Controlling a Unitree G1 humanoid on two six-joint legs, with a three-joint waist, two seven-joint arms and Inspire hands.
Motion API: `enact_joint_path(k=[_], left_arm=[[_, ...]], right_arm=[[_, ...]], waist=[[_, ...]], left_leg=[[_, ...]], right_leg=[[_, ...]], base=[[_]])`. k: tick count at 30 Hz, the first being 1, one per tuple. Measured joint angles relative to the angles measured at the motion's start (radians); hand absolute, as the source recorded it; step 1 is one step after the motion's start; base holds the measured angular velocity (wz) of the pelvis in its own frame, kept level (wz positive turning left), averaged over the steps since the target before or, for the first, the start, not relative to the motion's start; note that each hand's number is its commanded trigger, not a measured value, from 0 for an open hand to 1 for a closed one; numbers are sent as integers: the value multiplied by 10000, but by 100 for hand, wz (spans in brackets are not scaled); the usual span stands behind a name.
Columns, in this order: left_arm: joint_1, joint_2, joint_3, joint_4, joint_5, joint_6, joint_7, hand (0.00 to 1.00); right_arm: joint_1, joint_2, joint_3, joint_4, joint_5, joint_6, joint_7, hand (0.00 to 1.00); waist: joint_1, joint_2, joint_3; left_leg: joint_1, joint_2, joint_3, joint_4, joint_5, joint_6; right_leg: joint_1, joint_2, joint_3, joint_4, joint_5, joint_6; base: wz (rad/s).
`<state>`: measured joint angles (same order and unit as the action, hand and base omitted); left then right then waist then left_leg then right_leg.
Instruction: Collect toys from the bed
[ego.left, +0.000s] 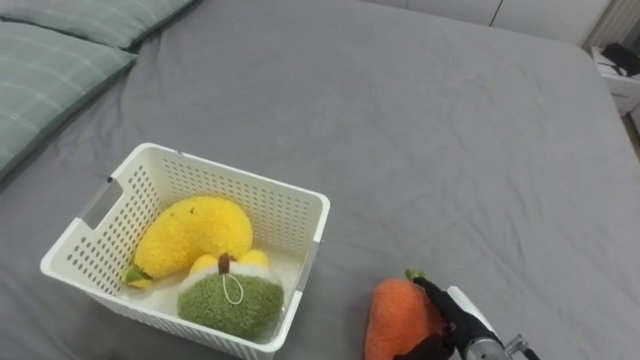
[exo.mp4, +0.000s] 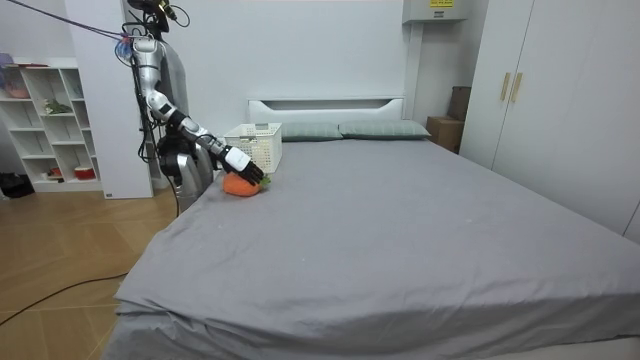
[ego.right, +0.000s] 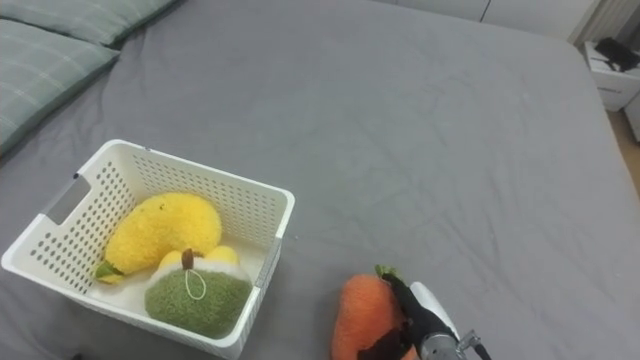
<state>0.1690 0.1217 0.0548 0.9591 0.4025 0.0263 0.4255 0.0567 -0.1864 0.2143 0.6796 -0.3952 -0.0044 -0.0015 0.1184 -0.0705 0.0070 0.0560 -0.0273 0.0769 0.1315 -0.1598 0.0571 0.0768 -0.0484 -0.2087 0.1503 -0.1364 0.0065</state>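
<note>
Sitting in the basket (ego.left: 262, 200) on the bed (ego.left: 420, 120) are two toys, done: a yellow toy (ego.left: 190, 235) and a green toy (ego.left: 230, 305). Just right of it, the right robot hand (ego.left: 455, 315) has its fingers open beside a carrot (ego.left: 395, 320) low over the bed, apparently the last toy to go in.

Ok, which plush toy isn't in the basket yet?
The orange carrot toy, at the open right hand beside the white basket; the other two sit inside.
</note>
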Motion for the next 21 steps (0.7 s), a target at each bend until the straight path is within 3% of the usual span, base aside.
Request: enact_joint_path(k=[1, 14, 21], left_arm=[[10, -23, 1, 12, 2, -39, 0, 0], [30, -117, 32, 50, -196, -225, -41, 0], [27, -120, 35, 52, -200, -283, -205, 0]], right_arm=[[-26, 3, -2, 192, 1, -91, -52, 100], [-581, 17, -196, 1413, 3, -240, -436, 100], [-580, 218, -195, 1733, 3, -243, -416, 100]], waist=[[7, 16, 18], [58, -92, 1], [202, -159, 6]], left_leg=[[40, -1, -1, -2, -3, 5], [68, -12, -122, 16, -14, 8], [68, -18, -129, 27, -15, 9]], right_leg=[[42, -1, 18, -2, -2, 3], [131, -7, -116, -20, -14, 21], [141, -16, -123, -19, -14, 22]], base=[[0], [2], [0]])
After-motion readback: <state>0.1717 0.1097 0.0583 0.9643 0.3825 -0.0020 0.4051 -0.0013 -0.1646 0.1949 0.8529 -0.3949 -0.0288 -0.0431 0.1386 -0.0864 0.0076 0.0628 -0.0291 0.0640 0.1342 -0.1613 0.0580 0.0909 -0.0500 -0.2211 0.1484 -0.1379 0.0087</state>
